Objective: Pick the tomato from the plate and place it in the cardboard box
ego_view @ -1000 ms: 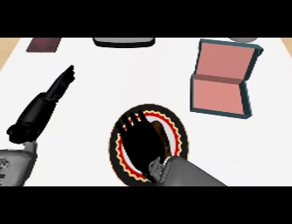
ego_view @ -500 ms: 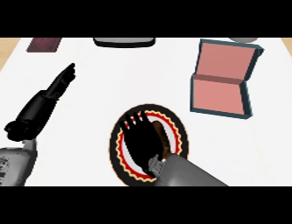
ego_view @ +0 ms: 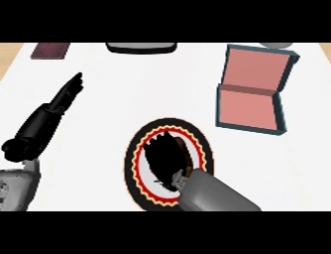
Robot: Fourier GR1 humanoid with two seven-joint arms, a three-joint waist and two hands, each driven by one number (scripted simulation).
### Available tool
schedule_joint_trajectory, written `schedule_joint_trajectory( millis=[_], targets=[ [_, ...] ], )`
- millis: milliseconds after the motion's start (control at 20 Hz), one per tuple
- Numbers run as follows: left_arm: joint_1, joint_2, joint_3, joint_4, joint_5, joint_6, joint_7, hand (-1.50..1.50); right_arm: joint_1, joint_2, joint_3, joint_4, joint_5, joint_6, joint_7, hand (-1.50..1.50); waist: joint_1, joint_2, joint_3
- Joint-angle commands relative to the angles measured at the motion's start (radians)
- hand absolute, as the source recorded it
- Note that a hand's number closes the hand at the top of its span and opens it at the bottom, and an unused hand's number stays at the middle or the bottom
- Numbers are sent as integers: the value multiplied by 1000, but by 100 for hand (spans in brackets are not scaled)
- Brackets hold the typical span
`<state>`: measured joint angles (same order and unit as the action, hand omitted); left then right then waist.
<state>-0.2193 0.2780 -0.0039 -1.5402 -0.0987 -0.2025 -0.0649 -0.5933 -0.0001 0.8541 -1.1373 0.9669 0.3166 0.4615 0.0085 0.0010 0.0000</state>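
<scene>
The black right hand (ego_view: 165, 158) is down over the round plate with the black rim, red-and-yellow scalloped ring and white centre (ego_view: 133, 166), its grey forearm (ego_view: 214, 194) coming in from the lower edge. The fingers bunch over the plate's middle and a sliver of reddish-brown shows along their right side, but whether they are curled round anything I cannot tell. The tomato itself is not plainly visible; the hand covers the spot on the plate where it would sit.

Out to the left, the black left hand (ego_view: 66, 94) lies well apart from the plate, fingers straight and together, pointing up and away across the white counter top (ego_view: 146, 89), holding nothing.

To the upper right, the open cardboard box with dark teal outer walls and pinkish inside (ego_view: 250, 106) sits on the counter, its lid (ego_view: 254, 68) folded back, nothing visible inside it.

Along the far edge: a dark maroon flat rectangle (ego_view: 50, 50) at left, a pale grey tray-like object with a black rim (ego_view: 142, 47) in the middle
</scene>
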Motion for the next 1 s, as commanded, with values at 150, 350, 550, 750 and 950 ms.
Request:
schedule_joint_trajectory(
  millis=[150, 350, 550, 750, 950],
  targets=[
    [21, 7, 21, -32, 13, -32, -20, 0, -91, 0, -30, 140, 58, -150, -215, 150, 4, 1, 0],
    [-50, 22, 43, -2, 14, -53, 32, 0, -69, 0, 29, 122, 83, -256, -194, 150, 3, 1, 0],
    [-34, 9, 54, -6, 17, -51, 36, 0, 9, -5, 46, 58, 131, -268, -291, 150, -7, -1, 0],
    [34, -14, 17, -39, -14, -26, 22, 0, 130, -91, 121, -136, 11, -252, -498, 150, -10, -4, 1],
    [-13, -20, 25, 6, -23, -20, -13, 0, 156, -182, 88, -297, -31, -279, -629, 150, -18, -2, 0]
  ],
)
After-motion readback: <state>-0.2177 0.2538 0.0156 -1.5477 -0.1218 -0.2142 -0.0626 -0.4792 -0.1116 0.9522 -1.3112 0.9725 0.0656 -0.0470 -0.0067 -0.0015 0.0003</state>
